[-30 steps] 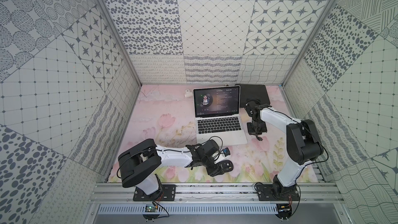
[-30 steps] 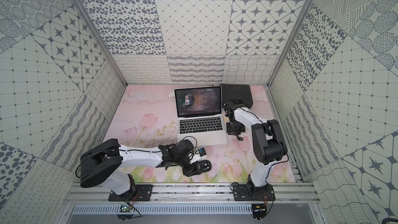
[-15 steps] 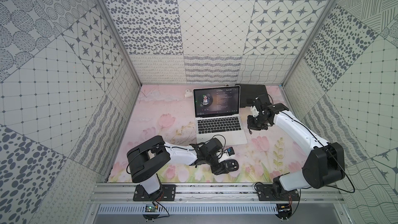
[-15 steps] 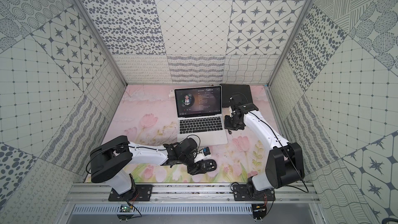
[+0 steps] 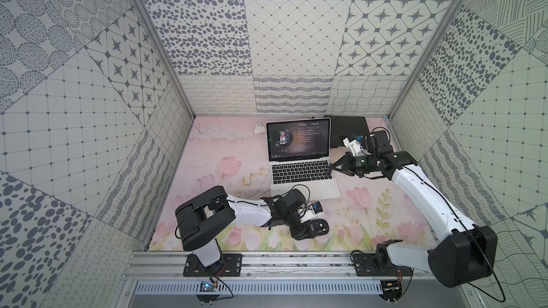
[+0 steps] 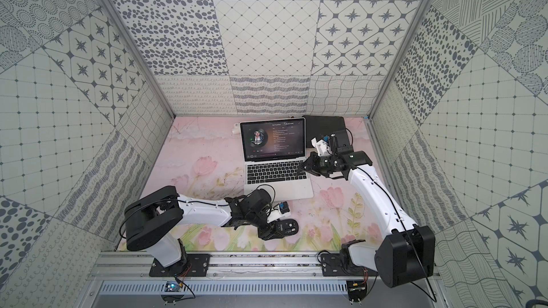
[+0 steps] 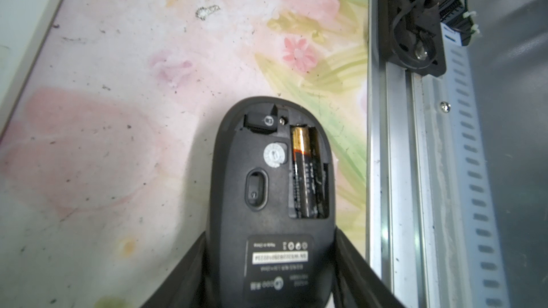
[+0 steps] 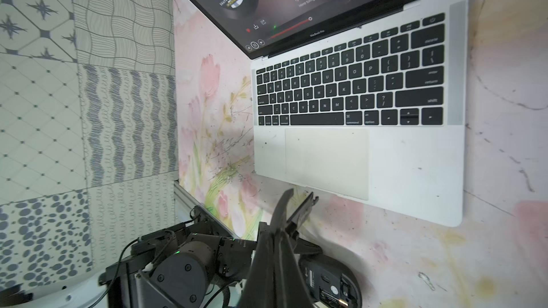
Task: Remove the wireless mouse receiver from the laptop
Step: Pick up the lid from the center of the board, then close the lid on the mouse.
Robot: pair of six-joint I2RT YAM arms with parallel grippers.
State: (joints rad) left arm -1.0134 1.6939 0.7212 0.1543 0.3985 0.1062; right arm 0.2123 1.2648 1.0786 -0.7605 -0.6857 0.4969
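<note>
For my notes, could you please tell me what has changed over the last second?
The right arm unfolded, elbow swinging outward; the shut right gripper turned to point at the laptop's right edge. The left gripper, holding the mouse, shifted slightly right. The laptop stayed put.

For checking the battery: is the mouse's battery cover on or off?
Off. The mouse lies underside up, and its battery shows with no cover.

bright, even light; soft shadow beside mouse (image 7: 267, 202); laptop (image 8: 415, 173) edges bowed by wide lens.

Both top views overhead, distant; wrist views close, right shares laptop (image 5: 305, 188).
</note>
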